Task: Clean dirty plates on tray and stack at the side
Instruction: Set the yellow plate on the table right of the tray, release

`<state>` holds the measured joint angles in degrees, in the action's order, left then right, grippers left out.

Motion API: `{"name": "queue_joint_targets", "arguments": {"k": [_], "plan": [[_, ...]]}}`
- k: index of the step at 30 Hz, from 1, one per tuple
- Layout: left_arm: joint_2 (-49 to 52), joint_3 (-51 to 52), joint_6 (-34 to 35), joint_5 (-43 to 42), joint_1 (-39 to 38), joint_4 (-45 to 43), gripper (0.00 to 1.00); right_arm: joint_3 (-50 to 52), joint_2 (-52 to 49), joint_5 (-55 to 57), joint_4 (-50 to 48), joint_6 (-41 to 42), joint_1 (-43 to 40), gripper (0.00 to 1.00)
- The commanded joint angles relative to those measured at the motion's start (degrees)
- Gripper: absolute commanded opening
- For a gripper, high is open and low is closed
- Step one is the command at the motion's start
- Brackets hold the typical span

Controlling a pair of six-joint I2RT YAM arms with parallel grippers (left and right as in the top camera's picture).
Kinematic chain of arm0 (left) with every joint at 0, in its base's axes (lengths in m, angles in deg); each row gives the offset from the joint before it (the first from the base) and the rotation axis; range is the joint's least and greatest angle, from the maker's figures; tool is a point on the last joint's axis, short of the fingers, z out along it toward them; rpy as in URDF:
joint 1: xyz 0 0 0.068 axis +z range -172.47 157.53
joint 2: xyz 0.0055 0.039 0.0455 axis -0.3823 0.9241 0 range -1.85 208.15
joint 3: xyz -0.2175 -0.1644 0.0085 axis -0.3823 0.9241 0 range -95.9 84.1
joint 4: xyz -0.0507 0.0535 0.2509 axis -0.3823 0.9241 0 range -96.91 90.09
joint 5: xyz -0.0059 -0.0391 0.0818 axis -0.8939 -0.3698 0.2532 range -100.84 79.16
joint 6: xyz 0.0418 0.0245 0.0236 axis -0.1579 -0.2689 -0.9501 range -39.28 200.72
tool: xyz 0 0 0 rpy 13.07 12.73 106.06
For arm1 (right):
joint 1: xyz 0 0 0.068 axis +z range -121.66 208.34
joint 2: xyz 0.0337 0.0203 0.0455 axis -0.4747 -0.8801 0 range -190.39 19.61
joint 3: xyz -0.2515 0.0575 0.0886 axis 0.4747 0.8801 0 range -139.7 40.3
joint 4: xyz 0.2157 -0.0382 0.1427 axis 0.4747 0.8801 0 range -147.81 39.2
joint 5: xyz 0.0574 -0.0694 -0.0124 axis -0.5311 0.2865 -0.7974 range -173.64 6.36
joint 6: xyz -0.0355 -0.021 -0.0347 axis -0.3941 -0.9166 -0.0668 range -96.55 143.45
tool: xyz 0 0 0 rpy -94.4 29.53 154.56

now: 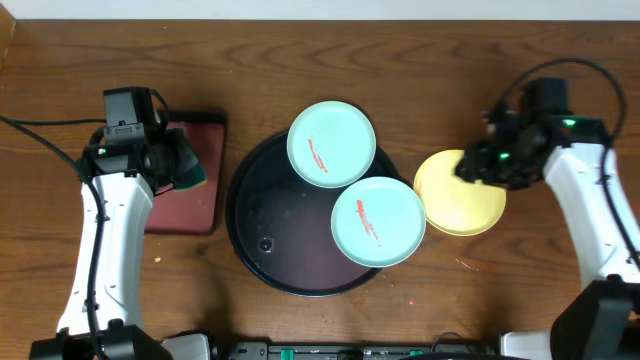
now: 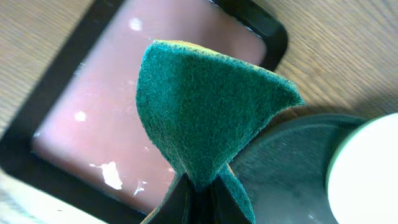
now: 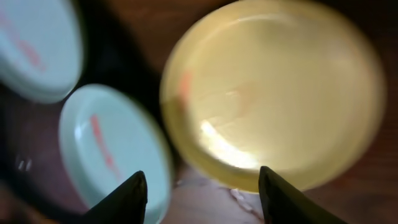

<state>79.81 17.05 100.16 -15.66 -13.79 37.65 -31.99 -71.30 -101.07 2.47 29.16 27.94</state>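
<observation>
At the middle of the table [image 1: 400, 60] lies the round black tray [image 1: 260, 250] with two mint-blue plates on it. The upper plate [image 1: 331, 143] and the lower plate [image 1: 378, 221] touch each other, and each has a thin red smear at its centre. Both reach over the tray's raised rim, so they probably do not sit flat. The yellow plate [image 1: 462, 205] is off the tray, on the wood at the right, with its edge against the lower mint plate.

The left gripper [image 1: 185, 165] hangs above the small dark-red tray [image 2: 124, 93] and pinches a green scouring sponge [image 2: 205, 106] by its lower end, so the pad stands up folded. The right gripper [image 3: 200, 177] hovers over the yellow plate with its fingers spread wide and nothing between them. This view is blurred, so I cannot tell if the yellow plate is clean.

In my judgement, two things could go wrong. If the sponge presses on a mint plate near its overhanging side, the plate may tip or slide off the rim. If the right fingers come down on the yellow plate's low edge, they may push it into the lower mint plate instead of catching it.
</observation>
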Motion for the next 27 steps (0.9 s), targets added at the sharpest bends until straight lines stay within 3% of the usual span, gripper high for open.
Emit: {"name": "queue_joint_targets", "arguments": {"k": [1, 11, 13, 20, 27], "plan": [[0.0, -0.7, -0.3, -2.9, -1.3, -0.2, 0.07, 1.7, -1.5, -3.8, -0.1, 0.3, 5.7, 0.56], [0.0, -6.6, -0.6, 3.9, -4.5, 6.9, 0.07, 1.9, -10.0, 1.6, -0.2, 2.4, 15.1, 0.53], [0.0, -8.7, -1.7, 6.2, -4.5, 9.8, 0.07, 1.9, -11.6, 3.2, -0.2, 3.1, 16.3, 0.47], [0.3, -9.4, -1.9, 7.5, -4.5, 11.6, 0.07, 1.9, -12.1, 10.3, -0.5, 5.8, 17.9, 0.42], [2.4, -9.4, -1.9, 7.5, -4.5, 11.6, 0.07, 1.9, -12.4, 11.6, -1.7, 6.5, 19.6, 0.26]]}}
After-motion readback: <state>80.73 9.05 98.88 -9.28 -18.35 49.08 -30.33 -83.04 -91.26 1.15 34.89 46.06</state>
